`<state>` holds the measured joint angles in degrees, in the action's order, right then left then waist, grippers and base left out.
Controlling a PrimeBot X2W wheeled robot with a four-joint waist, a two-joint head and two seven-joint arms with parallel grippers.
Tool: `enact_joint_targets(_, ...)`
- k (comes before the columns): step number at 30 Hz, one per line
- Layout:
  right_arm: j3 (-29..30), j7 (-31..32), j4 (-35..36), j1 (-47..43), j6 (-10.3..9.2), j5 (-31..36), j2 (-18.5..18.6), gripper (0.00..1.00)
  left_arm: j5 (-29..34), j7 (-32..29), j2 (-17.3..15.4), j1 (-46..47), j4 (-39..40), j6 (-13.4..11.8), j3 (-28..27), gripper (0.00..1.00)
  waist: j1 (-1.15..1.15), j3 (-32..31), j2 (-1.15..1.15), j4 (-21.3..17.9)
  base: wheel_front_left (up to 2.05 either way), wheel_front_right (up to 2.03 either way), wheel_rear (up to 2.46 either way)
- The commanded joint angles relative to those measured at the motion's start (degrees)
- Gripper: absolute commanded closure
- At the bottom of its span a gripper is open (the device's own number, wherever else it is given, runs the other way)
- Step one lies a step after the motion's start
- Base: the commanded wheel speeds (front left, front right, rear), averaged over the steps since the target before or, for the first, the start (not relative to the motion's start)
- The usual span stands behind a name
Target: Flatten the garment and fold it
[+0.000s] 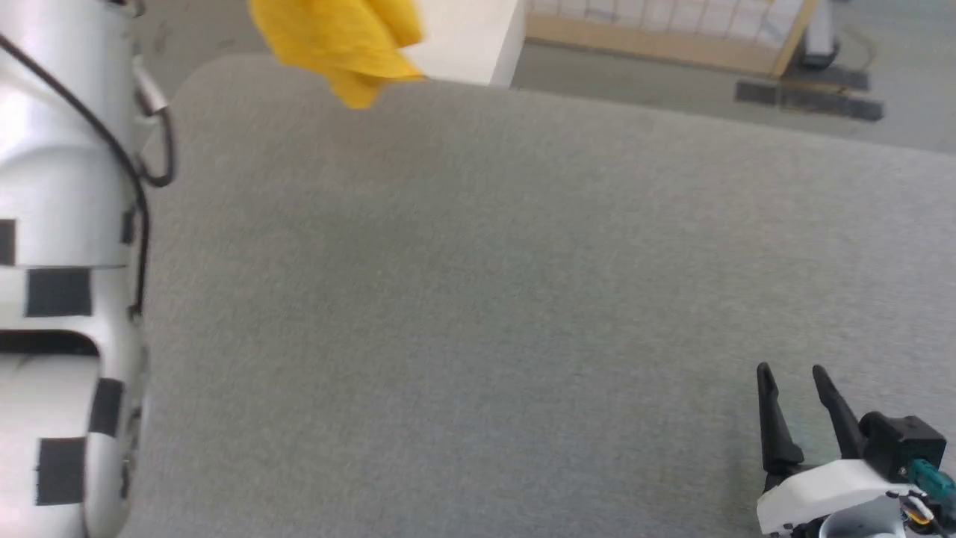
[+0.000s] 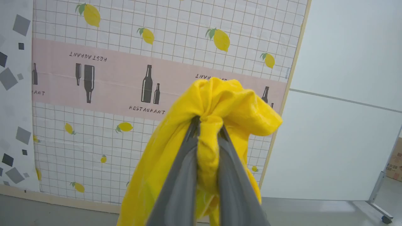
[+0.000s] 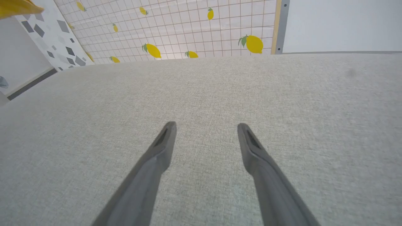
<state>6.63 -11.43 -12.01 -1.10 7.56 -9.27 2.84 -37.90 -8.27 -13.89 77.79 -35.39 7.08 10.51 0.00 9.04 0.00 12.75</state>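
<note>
1. Gripping a bunched fold of the mustard-yellow T-shirt (image 2: 226,100), the left claw (image 2: 209,125) was closed tight on the fabric, which bulged above its fingertips and draped down on both sides of them.
2. In the head view the T-shirt hung crumpled at the top edge, over the far left corner of the grey fabric-covered counter (image 1: 478,299).
3. The left arm's pale forearm (image 1: 60,224) ran up the left side of that view.
4. The right claw (image 1: 792,370) hovered near the counter's near right part, its jaws wide apart and holding nothing.
5. A lemon-print panel (image 2: 125,47) stood behind the T-shirt.
</note>
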Motion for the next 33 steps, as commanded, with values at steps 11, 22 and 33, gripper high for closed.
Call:
enact_joint_targets(11,1.91,-2.02,-2.43,1.2,-0.08,0.34,0.04,0.0,-12.5,-4.07,7.91,-8.35,5.04,0.4,9.42,1.0,0.0,-3.58,0.0,-7.17,0.0,0.0,0.0)
enact_joint_targets(22,2.79,-2.19,-3.46,0.96,-0.08,0.04,0.04,0.0,-16.98,-6.3,10.77,-34.62,2.03,0.4,27.48,1.0,0.0,-4.0,0.0,-10.26,0.0,0.0,0.0)
enact_joint_targets(33,1.1,-2.73,-4.92,0.66,-0.08,-1.36,0.04,0.0,-20.4,-16.13,11.0,-43.83,-5.46,-4.66,39.85,0.0,0.0,-6.37,0.0,-11.32,0.0,0.0,0.0)
